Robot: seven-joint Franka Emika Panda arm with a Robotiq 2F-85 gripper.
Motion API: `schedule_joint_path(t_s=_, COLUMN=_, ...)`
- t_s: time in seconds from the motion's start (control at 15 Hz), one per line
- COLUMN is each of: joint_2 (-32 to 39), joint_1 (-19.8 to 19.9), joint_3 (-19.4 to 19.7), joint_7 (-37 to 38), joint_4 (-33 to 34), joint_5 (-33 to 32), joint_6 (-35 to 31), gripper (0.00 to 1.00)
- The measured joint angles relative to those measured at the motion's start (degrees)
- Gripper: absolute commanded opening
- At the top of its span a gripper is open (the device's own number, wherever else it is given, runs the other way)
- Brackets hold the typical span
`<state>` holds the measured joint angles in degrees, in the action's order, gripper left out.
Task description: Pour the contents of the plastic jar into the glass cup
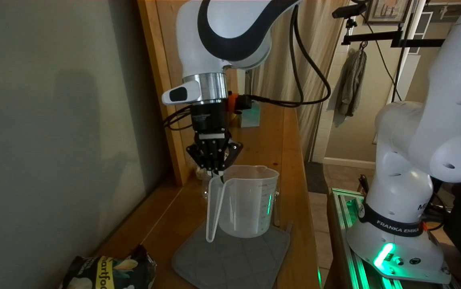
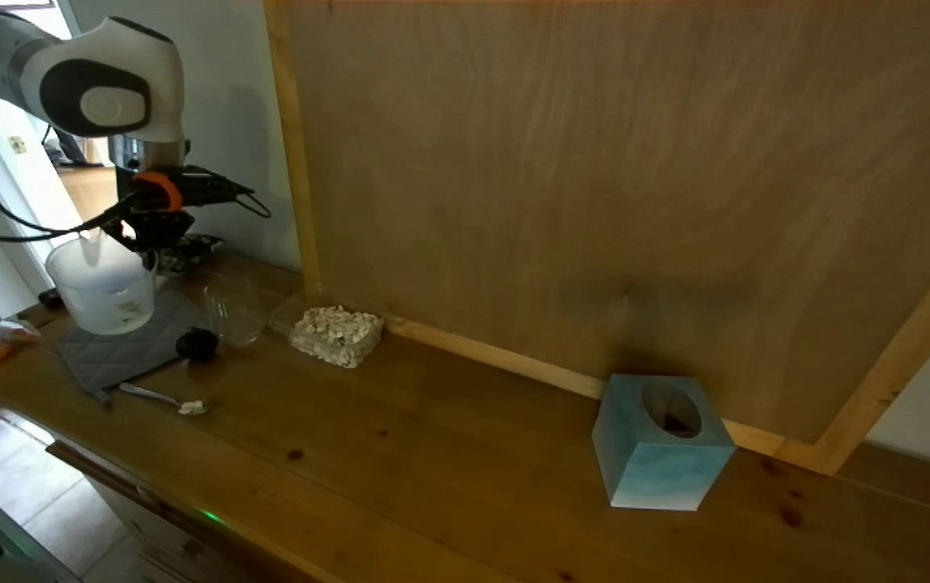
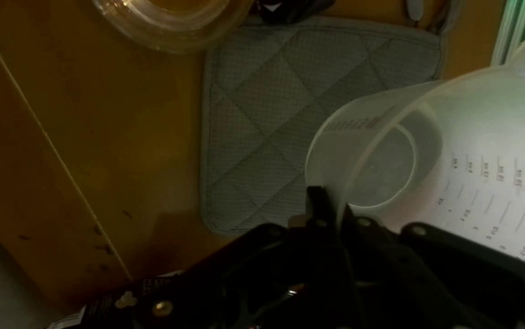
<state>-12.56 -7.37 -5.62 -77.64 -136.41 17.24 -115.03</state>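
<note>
The plastic jar, a large translucent measuring jug (image 1: 250, 206), shows in both exterior views (image 2: 100, 291) and fills the right of the wrist view (image 3: 495, 201). It is roughly upright and appears held above the grey quilted mat (image 1: 230, 261). My gripper (image 1: 217, 175) is shut on its rim near the handle, one finger inside the wall and one outside, as the wrist view shows (image 3: 331, 208). The jug's floor looks bare grey; I cannot tell if it holds clear liquid. The glass cup (image 2: 232, 312) stands beside the mat, cut off at the wrist view's top (image 3: 171, 39) and mostly hidden behind the jug in an exterior view.
A small dark object (image 2: 197, 344) sits close to the glass. A clear container of oat flakes (image 2: 339, 336) stands by the wooden panel. A spoon with flakes (image 2: 153, 394) lies near the mat. A snack bag (image 1: 110, 271) and a blue tissue box (image 2: 663, 453) are farther off.
</note>
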Motion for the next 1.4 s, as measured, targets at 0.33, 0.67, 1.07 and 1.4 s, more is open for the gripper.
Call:
schedule_joint_path(t_s=0.33, joint_2=3.2, joint_1=-0.4, joint_3=0.0, joint_7=-0.1, joint_4=-0.3, joint_5=0.0, joint_6=-0.9, gripper=0.01)
schedule_joint_path(t_s=0.67, joint_2=6.4, joint_1=-1.5, joint_3=-1.3, joint_7=0.1, joint_4=-0.7, joint_5=-0.3, joint_6=-4.5, gripper=0.29)
schedule_joint_path(t_s=1.07, joint_2=6.2, joint_1=-3.2, joint_3=-3.4, joint_7=1.3, joint_4=-0.7, joint_5=-0.8, joint_6=-5.0, gripper=0.61)
schedule_joint_path(t_s=1.4, joint_2=4.2, joint_1=-5.8, joint_3=-6.0, joint_7=5.2, joint_4=-0.3, joint_5=-1.3, joint_6=-4.5, gripper=0.95)
